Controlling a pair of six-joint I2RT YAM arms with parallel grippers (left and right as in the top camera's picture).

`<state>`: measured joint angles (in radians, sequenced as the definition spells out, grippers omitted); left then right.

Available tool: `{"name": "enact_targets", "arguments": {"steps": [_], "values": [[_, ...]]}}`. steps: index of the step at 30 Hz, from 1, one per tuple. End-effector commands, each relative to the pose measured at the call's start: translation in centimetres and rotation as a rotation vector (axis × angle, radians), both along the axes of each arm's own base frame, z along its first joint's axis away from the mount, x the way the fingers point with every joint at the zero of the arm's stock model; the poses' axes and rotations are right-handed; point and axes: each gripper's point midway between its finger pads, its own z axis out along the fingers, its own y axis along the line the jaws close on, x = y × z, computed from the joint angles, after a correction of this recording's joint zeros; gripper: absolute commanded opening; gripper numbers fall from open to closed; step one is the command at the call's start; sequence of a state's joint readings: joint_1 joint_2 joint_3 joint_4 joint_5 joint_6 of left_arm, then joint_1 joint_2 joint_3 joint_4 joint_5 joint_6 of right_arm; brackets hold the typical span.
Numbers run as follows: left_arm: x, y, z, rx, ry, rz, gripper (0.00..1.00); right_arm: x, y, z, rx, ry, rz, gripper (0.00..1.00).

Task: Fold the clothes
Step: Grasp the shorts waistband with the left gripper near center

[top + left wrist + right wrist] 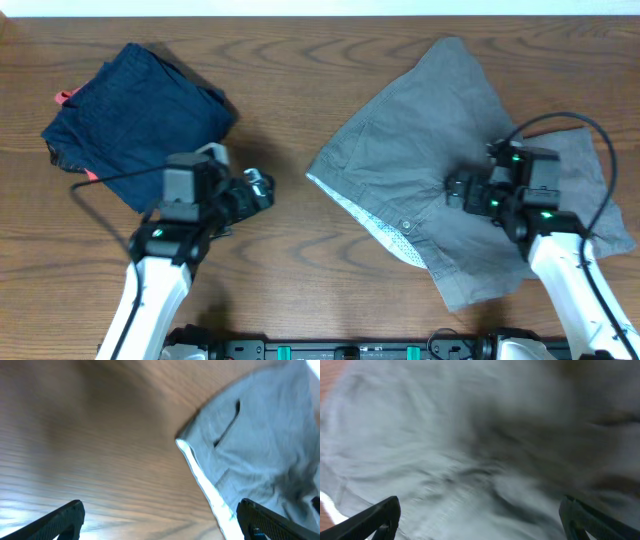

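Note:
The grey-khaki shorts point(440, 140) lie spread on the right half of the table, with the pale patterned lining showing along the lower left edge point(375, 225). My left gripper point(262, 190) is open and empty over bare wood, left of the shorts; the left wrist view shows the shorts' edge point(200, 475) and a pocket slit point(227, 425). My right gripper point(458, 192) is open, hovering over the middle of the shorts; its wrist view is filled with blurred grey cloth point(445, 460).
A dark navy folded garment point(135, 105) with red-orange bits lies at the far left. Bare wood lies between the two garments. The table's front edge runs along the bottom, with the arm bases there.

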<state>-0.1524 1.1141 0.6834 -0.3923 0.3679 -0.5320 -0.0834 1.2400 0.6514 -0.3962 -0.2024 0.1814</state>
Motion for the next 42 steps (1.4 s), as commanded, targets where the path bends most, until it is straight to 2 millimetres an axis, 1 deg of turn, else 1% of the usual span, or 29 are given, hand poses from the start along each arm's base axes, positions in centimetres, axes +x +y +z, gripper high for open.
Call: {"name": "enact_targets", "arguments": {"steps": [1, 4, 7, 9, 13, 16, 18, 21, 22, 23, 25, 26, 27, 29, 31, 33, 36, 37, 38, 39, 40, 41, 42], "values": [[0.4, -3.0, -1.3, -0.038, 0.047, -0.072, 0.98, -0.1, -2.2, 1.3, -0.047, -0.012, -0.052, 0.99], [1.4, -5.1, -3.2, -0.035, 0.054, -0.130, 0.98, -0.9, -2.5, 1.3, -0.056, 0.006, -0.047, 0.99], [2.6, -6.9, -5.1, -0.037, 0.045, -0.168, 0.98, -1.3, -2.9, 1.5, -0.074, 0.010, -0.056, 0.99], [3.4, -7.8, -6.3, -0.040, 0.034, -0.186, 0.98, -1.5, -3.2, 1.7, -0.090, 0.009, -0.068, 0.99], [4.5, -9.5, -8.3, -0.047, 0.009, -0.219, 1.00, -1.7, -3.2, 2.0, -0.089, 0.003, -0.071, 0.99], [5.0, -10.7, -9.5, -0.052, -0.011, -0.244, 0.96, -1.7, -3.2, 2.1, -0.090, 0.003, -0.072, 0.99], [5.6, -11.4, -9.8, -0.060, -0.040, -0.254, 0.86, -1.8, -3.1, 2.0, -0.089, 0.007, -0.072, 0.99], [6.6, -12.2, -9.6, -0.078, -0.101, -0.265, 0.62, -1.9, -3.1, 2.0, -0.089, 0.010, -0.071, 0.99], [6.9, -12.4, -9.4, -0.084, -0.120, -0.267, 0.57, -1.9, -3.1, 2.0, -0.089, 0.010, -0.071, 0.99], [7.3, -12.6, -9.1, -0.090, -0.142, -0.268, 0.43, -1.9, -3.1, 2.0, -0.089, 0.011, -0.071, 0.99], [8.1, -12.7, -8.3, -0.099, -0.189, -0.264, 0.11, -1.9, -3.2, 1.9, -0.091, 0.013, -0.074, 0.99], [8.8, -12.7, -7.4, -0.110, -0.234, -0.259, 0.06, -2.0, -3.3, 1.9, -0.095, 0.015, -0.076, 0.99], [9.6, -12.6, -6.4, -0.120, -0.276, -0.249, 0.06, -2.0, -3.5, 1.9, -0.104, 0.017, -0.082, 0.99], [11.2, -11.8, -4.4, -0.134, -0.345, -0.218, 0.06, -2.0, -3.7, 1.9, -0.117, 0.018, -0.090, 0.99], [13.2, -10.3, -2.2, -0.139, -0.403, -0.175, 0.06, -2.0, -4.0, 1.8, -0.129, 0.020, -0.105, 0.99], [15.8, -8.2, 0.5, -0.149, -0.455, -0.108, 0.06, -2.0, -4.3, 1.9, -0.130, 0.021, -0.136, 0.97], [18.7, -5.5, 3.8, -0.178, -0.486, -0.031, 0.06, -1.5, -4.2, 2.2, -0.120, -0.001, -0.133, 0.97], [19.3, -4.8, 4.4, -0.180, -0.479, -0.019, 0.17, -1.3, -4.0, 2.3, -0.113, -0.012, -0.126, 0.97], [19.7, -4.3, 4.8, -0.183, -0.460, -0.015, 0.39, -1.1, -4.0, 2.4, -0.111, -0.021, -0.119, 0.97], [19.7, -4.1, 4.9, -0.190, -0.434, -0.021, 0.50, -0.9, -3.9, 2.5, -0.111, -0.029, -0.117, 0.98], [19.4, -4.0, 4.6, -0.199, -0.389, -0.030, 0.69, -0.8, -4.0, 2.6, -0.113, -0.036, -0.116, 0.98], [18.9, -4.1, 4.0, -0.207, -0.340, -0.042, 0.98, -0.6, -4.0, 2.7, -0.114, -0.043, -0.115, 0.98], [18.1, -4.5, 3.2, -0.221, -0.280, -0.060, 0.98, -0.5, -4.0, 2.7, -0.116, -0.047, -0.113, 0.98]]}}
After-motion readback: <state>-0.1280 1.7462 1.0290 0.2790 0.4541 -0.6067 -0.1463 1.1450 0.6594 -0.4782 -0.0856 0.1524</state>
